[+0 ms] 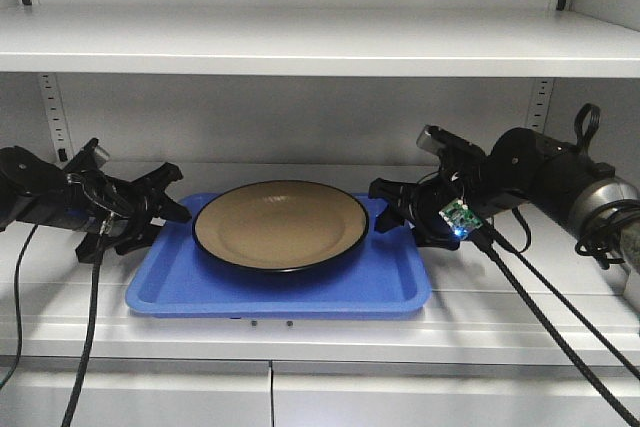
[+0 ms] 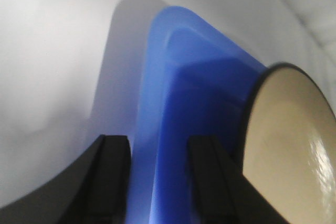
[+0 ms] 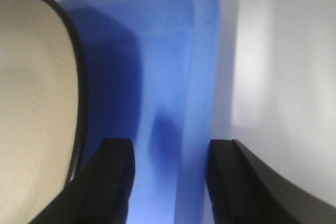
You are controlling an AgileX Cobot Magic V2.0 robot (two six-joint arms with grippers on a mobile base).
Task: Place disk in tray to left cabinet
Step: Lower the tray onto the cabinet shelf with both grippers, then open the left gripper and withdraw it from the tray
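Both grippers sit at the short ends of the tray [image 1: 280, 292], one on each side. On the left side, the left gripper [image 1: 163, 209] has its black fingers [image 2: 110, 177] spread apart, with the tray's blue edge running up between them in the left wrist view; they do not squeeze it. On the right side, the right gripper [image 1: 395, 212] is spread the same way, and its fingers [image 3: 113, 177] stand on either side of the tray's other edge, not pinching it. The blue tray lies flat on a white shelf [image 1: 520, 322] inside the left cabinet [image 1: 300, 42]. On the tray rests the disk [image 1: 281, 224], a round tan plate with a thin black rim, filling most of the tray. Another white shelf hangs right above, so the space is low. Slotted rails [image 1: 48, 112] run up the back wall. Black cables [image 1: 560, 332] hang down from the right arm across the front of the shelf, and another cable [image 1: 88, 337] drops from the left arm. A small green board [image 1: 461, 217] with a blue light glows on the right wrist. No writing can be read anywhere.
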